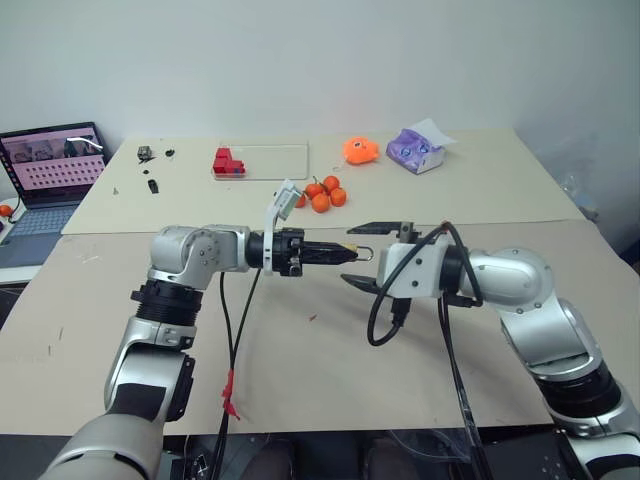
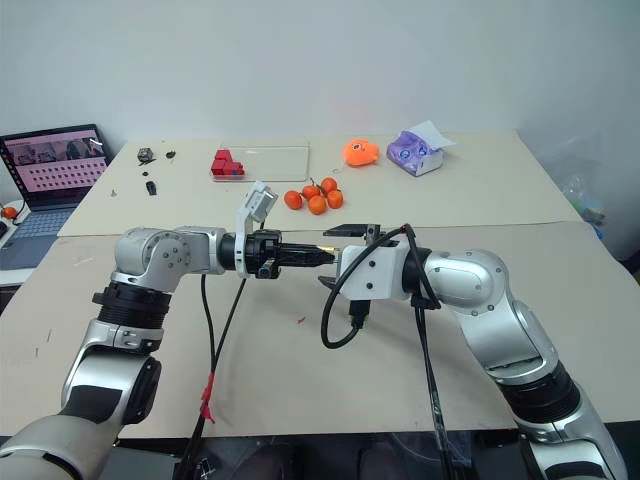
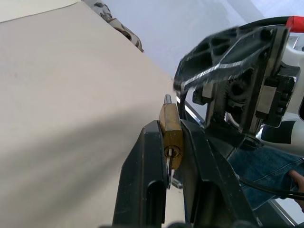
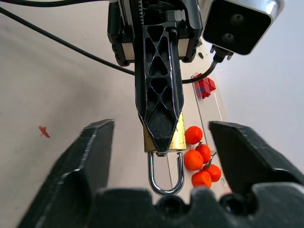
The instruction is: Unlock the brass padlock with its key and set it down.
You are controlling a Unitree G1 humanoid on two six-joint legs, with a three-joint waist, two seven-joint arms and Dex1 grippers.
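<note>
Here the padlock hangs in mid-air between the two arms, above the table [image 1: 300, 370].

On the left, the left gripper [image 1: 345, 253] is clenched on the brass padlock [image 3: 171, 135], its shackle [image 4: 166, 175] sticking out toward the right gripper [image 1: 360, 254], whose fingers [image 4: 90, 156] stand spread wide and empty on either side. The key [image 3: 169, 164] seems to sit in the keyhole. Judging by this, the right fingers should close squarely on the shackle and pull straight, without twisting the body loose.

Your left claw [image 3: 173, 178] hides most of the brass padlock [image 3: 171, 135]; the key [image 3: 169, 167] shows only partly below it
</note>
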